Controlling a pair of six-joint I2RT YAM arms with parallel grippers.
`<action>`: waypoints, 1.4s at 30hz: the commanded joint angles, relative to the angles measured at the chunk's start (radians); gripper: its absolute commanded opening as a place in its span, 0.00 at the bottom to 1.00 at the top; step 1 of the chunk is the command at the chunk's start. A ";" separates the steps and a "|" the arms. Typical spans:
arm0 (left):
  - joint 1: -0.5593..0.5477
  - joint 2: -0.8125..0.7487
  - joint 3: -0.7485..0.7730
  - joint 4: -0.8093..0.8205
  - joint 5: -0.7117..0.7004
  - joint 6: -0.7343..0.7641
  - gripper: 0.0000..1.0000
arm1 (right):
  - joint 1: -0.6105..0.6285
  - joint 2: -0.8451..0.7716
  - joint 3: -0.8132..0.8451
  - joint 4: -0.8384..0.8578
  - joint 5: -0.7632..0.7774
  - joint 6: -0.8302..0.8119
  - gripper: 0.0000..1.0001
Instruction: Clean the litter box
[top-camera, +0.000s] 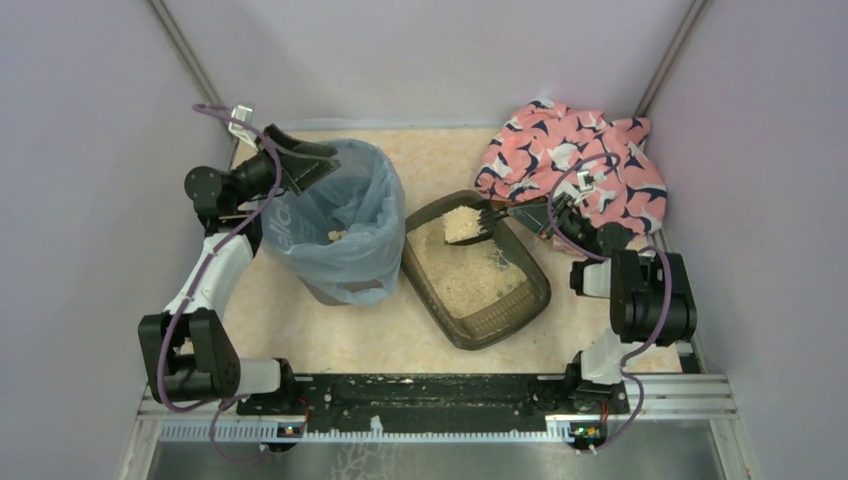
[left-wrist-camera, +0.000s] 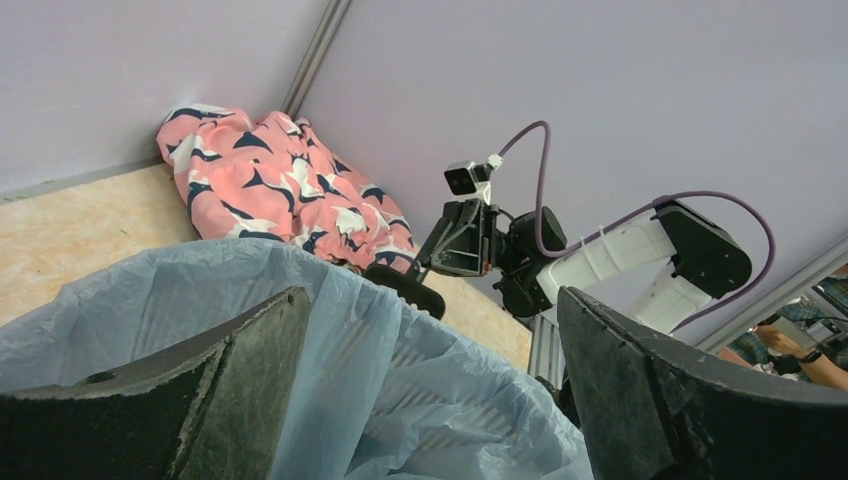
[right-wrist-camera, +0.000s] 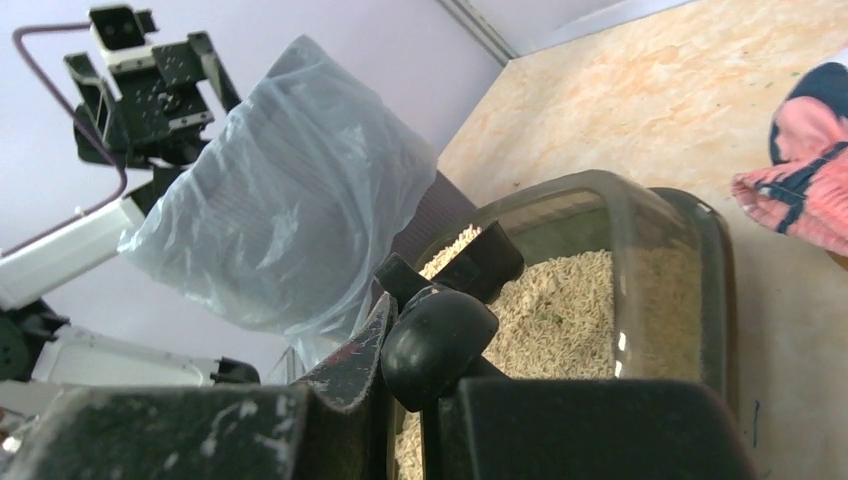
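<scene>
Nearest the overhead camera, a black mounting rail (top-camera: 440, 392) carries both arm bases at the near edge of a beige speckled tabletop (top-camera: 330, 335). From it the right gripper (top-camera: 522, 213) reaches inward, its jaws closed tight on the rounded handle of a small black plastic scoop (top-camera: 468, 225). The scoop's bowl is heaped with pale litter grains and sits over the far end of the litter box (top-camera: 500, 322), a shallow dark brown rectangular plastic tray with rounded corners. This tray lies at an angle in the middle of the table, between the arms, with beige granular litter spread across its floor. The scoop is clear of the litter below. Just left of the tray stands a round bin lined with a translucent blue plastic bag (top-camera: 345, 200), a few grains visible inside. The left gripper (left-wrist-camera: 432, 300) hangs at the bin's far-left rim, its jaws spread wide and holding nothing. A crumpled pink cloth with dark and white shapes (top-camera: 570, 160) lies in the far right corner.
</scene>
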 joint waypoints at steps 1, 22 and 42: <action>-0.019 -0.011 0.022 0.012 0.005 0.014 0.99 | -0.004 -0.115 -0.015 0.169 -0.040 -0.014 0.00; -0.024 -0.007 0.021 0.027 0.007 0.005 0.99 | -0.037 -0.194 0.038 0.166 0.021 0.054 0.00; -0.160 -0.008 0.044 -0.048 -0.015 0.056 0.99 | -0.053 -0.258 0.002 0.165 -0.017 0.154 0.00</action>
